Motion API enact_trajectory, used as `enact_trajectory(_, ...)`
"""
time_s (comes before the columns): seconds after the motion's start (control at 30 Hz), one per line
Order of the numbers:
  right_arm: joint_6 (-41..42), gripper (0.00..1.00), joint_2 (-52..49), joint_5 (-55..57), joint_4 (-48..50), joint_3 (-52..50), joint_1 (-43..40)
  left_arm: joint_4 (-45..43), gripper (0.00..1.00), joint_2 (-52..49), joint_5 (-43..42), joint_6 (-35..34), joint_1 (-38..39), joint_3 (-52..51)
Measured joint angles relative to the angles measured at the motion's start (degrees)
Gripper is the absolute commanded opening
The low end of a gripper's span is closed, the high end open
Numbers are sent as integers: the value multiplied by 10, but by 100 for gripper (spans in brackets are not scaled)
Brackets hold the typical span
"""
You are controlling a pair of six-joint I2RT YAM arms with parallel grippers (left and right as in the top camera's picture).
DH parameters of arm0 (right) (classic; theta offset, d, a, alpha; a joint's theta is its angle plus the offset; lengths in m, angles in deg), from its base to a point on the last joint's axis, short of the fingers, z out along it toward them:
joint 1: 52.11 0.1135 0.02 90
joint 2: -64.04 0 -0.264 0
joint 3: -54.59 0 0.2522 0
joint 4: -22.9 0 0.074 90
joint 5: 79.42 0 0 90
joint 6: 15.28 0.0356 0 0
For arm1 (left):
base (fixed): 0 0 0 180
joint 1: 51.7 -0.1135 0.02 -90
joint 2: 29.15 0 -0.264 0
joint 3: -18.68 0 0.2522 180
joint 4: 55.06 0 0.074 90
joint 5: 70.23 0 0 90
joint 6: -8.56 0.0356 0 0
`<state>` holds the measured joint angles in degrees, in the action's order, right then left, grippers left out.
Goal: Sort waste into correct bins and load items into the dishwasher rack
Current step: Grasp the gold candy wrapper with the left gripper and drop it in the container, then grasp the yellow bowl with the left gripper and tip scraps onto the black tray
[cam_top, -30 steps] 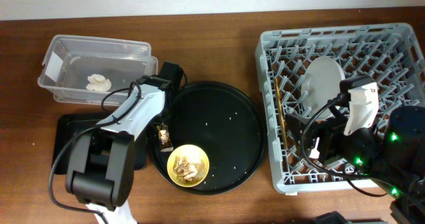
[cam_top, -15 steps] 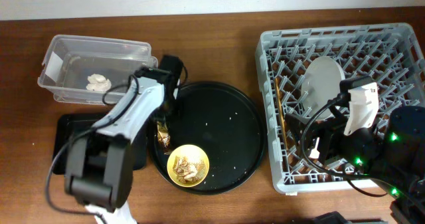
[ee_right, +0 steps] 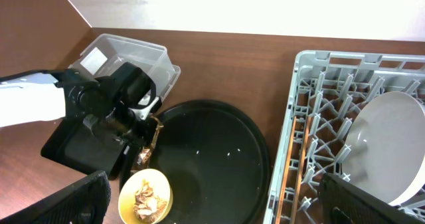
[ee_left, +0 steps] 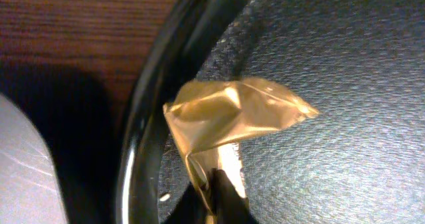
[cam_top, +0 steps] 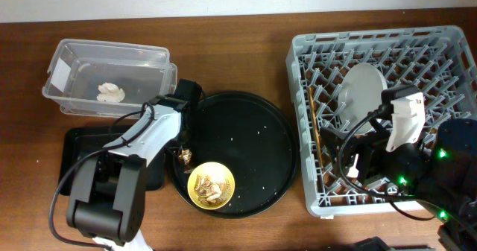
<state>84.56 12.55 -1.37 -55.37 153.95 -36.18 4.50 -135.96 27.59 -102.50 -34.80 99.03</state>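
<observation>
Gold-brown wrapper (ee_left: 232, 121): pinched at its lower end by the left gripper (ee_left: 218, 201), which is clenched on it; only 1 dark fingertip shows. The wrapper is just inside the left rim of the round black tray (cam_top: 246, 128), just beyond the yellow bowl (cam_top: 194, 197) of food scraps (cam_top: 211, 187). The right gripper (ee_right: 219, 214) is spread wide over the dishwasher rack (cam_top: 447, 50).
</observation>
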Motion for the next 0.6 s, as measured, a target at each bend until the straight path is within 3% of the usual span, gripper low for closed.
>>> enact_trajectory(0.1, 0, 98, 0, 0, -2, 0, 0, 46, 0, -1, -27, 0, -1, 25)
enact_trajectory(0.2, 0, 98, 0, 0, 0, 0, 0, 141, 0, 1, -42, 7, -17, 151)
enact_trajectory(0.33, 0, 98, 0, 0, 0, 0, 0, 125, 0, 26, -30, 29, -73, 311)
enact_trajectory(0.37, 0, 98, 0, 0, 0, 0, 0, 101, 32, 34, -18, 33, -90, 318)
enact_trajectory(0.4, 0, 98, 0, 0, 0, 0, 0, 76, 54, 35, -10, 35, -111, 324)
enact_trajectory(0.43, 0, 98, 0, 0, -1, 0, 0, 57, 68, 29, 0, 38, -134, 325)
enact_trajectory(0.53, 0, 98, 0, 0, 0, 0, 0, 20, 78, 2, -3, 55, -168, 325)
enact_trajectory(0.6, 0, 98, 0, 0, -1, 0, 0, 82, 78, -5, -12, 65, -165, 342)
